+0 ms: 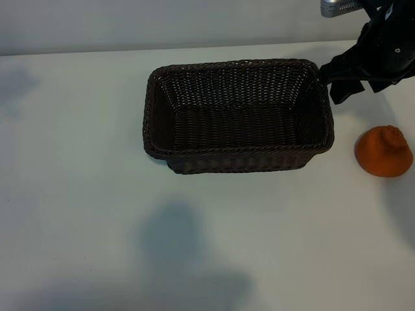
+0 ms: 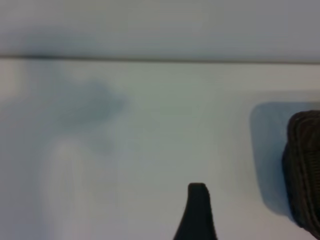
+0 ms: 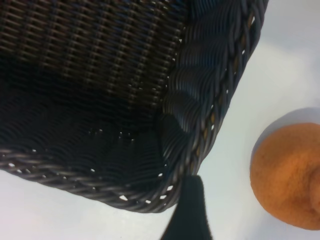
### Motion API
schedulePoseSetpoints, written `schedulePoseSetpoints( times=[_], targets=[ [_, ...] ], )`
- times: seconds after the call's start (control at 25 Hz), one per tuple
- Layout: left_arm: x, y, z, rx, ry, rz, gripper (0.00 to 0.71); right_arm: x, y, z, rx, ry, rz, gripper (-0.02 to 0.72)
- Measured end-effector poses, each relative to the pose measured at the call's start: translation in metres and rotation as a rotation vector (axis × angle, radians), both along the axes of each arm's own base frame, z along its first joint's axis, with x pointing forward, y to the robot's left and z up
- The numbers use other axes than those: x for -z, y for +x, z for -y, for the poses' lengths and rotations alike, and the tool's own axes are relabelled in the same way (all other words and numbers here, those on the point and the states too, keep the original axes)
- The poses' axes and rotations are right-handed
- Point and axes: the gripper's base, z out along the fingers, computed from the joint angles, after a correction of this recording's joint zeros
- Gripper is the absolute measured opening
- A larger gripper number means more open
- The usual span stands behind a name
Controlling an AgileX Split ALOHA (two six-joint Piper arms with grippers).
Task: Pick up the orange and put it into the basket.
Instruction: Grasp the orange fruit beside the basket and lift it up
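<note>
One orange is left on the table just beside the empty basket. The right gripper is held spread and empty over the basket's corner, apparently poised for the pick; the left gripper's jaws are likewise released.

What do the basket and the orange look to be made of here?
The basket: dark brown woven wicker or a plastic imitation, with a braided rim and a slight sheen on the strands. The orange: matte, finely pebbled skin with a knobbly top; real fruit or a replica, the look leaves it open.
</note>
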Motion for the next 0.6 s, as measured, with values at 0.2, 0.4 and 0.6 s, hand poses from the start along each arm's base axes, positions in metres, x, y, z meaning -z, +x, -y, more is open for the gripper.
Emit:
schedulePoseSetpoints(
  times=[0.2, 0.4, 0.6],
  targets=[
    [0.002, -0.067, 0.007, 0.007, 0.032, 0.158, 0.596, 0.0, 0.0, 0.0, 0.0, 0.0, 0.0, 0.595],
    [0.02, -0.141, 0.014, 0.005, 0.069, 0.362, 0.596, 0.0, 0.0, 0.0, -0.001, 0.0, 0.0, 0.595],
    [0.054, -0.187, 0.019, 0.022, 0.106, 0.43, 0.596, 0.0, 0.0, 0.0, -0.001, -0.001, -0.001, 0.595]
  ],
)
